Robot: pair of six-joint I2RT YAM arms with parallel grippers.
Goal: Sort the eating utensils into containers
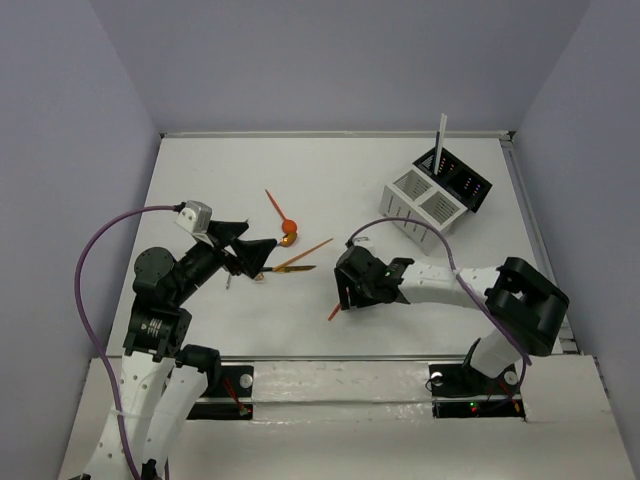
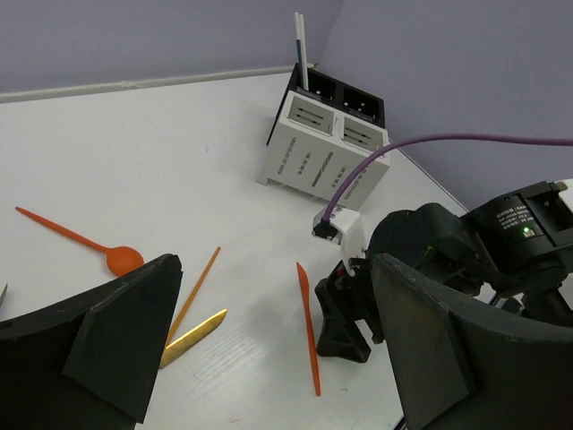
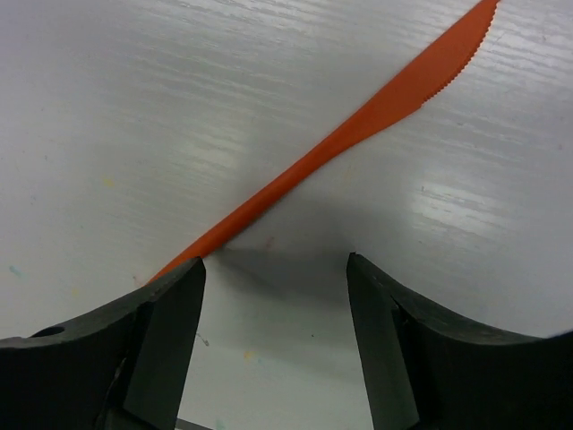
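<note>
Right gripper [image 3: 273,267]: jaws apart, low over the table [image 1: 200,180], clamped on nothing.
Orange knife [image 3: 358,134]: flat on the table well apart from the white caddy [image 1: 422,203], on its near-left side; the handle end runs behind one finger [image 3: 170,313] of the right gripper, and the blade points away from it.
Left gripper [image 2: 273,264]: jaws apart and empty, farther left of the caddy than the right gripper.
Gold knife [image 2: 192,339]: on the table left of the caddy, just beside a thin orange stick [image 2: 199,287].
Orange spoon [image 2: 124,260]: on the table, left of the caddy, beyond the gold knife.
Black box [image 2: 345,94]: joined to the caddy's far side.
White utensil [image 2: 300,49]: upright in the black box.
</note>
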